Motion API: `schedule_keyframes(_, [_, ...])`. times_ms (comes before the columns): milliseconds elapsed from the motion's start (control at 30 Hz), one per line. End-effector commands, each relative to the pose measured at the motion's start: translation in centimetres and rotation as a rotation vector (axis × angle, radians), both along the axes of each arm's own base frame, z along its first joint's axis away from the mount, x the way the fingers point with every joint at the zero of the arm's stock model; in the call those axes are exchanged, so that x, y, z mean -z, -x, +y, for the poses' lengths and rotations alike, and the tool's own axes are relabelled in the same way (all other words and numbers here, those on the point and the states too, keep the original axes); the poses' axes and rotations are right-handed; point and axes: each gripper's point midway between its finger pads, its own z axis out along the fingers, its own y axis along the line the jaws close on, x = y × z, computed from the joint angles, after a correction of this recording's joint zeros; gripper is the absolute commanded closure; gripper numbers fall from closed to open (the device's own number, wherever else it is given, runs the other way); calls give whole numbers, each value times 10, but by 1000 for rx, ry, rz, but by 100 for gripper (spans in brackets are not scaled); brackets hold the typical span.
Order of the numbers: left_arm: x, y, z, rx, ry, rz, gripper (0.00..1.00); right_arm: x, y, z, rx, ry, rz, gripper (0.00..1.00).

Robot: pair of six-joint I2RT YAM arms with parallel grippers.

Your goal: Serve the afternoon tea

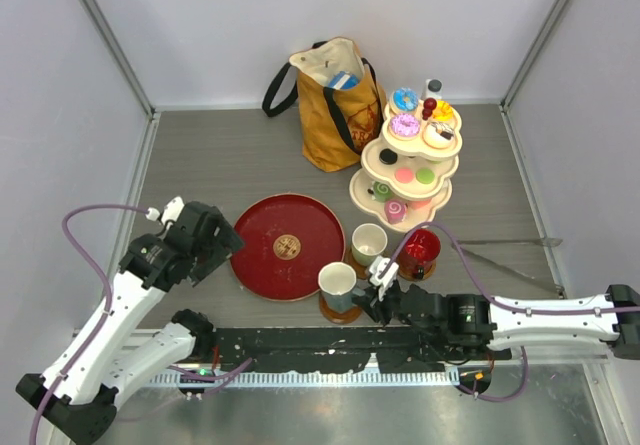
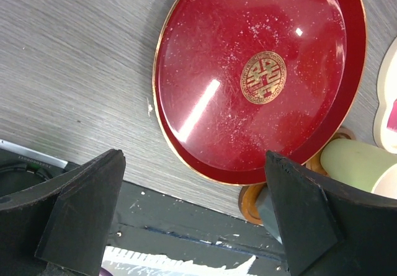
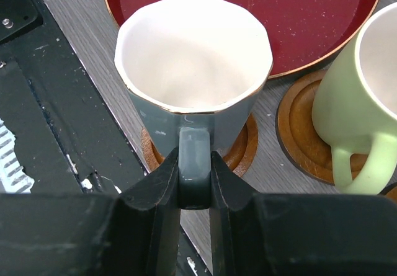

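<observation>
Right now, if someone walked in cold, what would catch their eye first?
The cream three-tier stand, loaded with colourful sweets, at the back right. Next, the big red tray in the middle. Near the front edge, the right pincer is shut on the handle of the grey-green mug.

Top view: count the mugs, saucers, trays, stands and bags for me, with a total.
Mugs: 3 (grey-green mug, pale green mug, red mug)
Saucers: 3, one under each mug
Tray: 1
Tiered stand: 1
Tote bag: 1
Total: 9
</observation>
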Motion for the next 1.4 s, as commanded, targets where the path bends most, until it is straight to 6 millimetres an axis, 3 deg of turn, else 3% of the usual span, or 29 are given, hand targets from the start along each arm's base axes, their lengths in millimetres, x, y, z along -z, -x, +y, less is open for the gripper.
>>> schedule_keyframes(0, [3, -2, 5, -41, -18, 0, 0, -26, -9, 9, 52, -129, -42, 89])
schedule_keyframes(67, [3, -3, 5, -42, -23, 4, 0, -24, -7, 9, 44, -132, -38, 84])
schedule_keyframes(167, [4, -4, 5, -44, -32, 13, 0, -20, 0, 10, 10, -136, -19, 61])
schedule_keyframes(400, [10, -4, 6, -49, -44, 26, 0, -19, 11, 8, -41, -143, 8, 32])
schedule_keyframes(467, [11, -3, 7, -52, -47, 28, 0, -23, 12, 7, -45, -153, 6, 29])
schedule_keyframes(533, [10, -4, 7, -53, -44, 25, 0, -30, 13, 7, -54, -176, 10, 13])
schedule_keyframes(567, [10, -4, 7, -53, -44, 23, 0, -35, 15, 8, -64, -193, 9, 10])
schedule_keyframes(633, [10, -3, 7, -54, -44, 26, 0, -38, 17, 6, -75, -182, 15, 9])
schedule_keyframes(800, [11, -3, 5, -41, -37, 25, 0, -68, 20, 3, -80, -232, 29, 8])
schedule_keyframes(967, [10, -2, 3, -16, -30, 24, 0, -90, 4, -14, 57, -232, 46, 7])
schedule_keyframes(1100, [9, -6, -3, 46, -29, -3, 0, -126, -22, -31, 236, -264, 9, 7])
schedule_keyframes(1233, [5, -11, -11, 117, -26, -24, 0, -147, -65, -78, 609, -191, -79, 0])
schedule_keyframes(1267, [6, -12, -12, 129, -28, -20, 0, -151, -77, -91, 709, -156, -124, 3])
schedule_keyframes(1367, [5, -15, -17, 163, -29, -13, 0, -160, -98, -108, 812, -85, -89, 5])
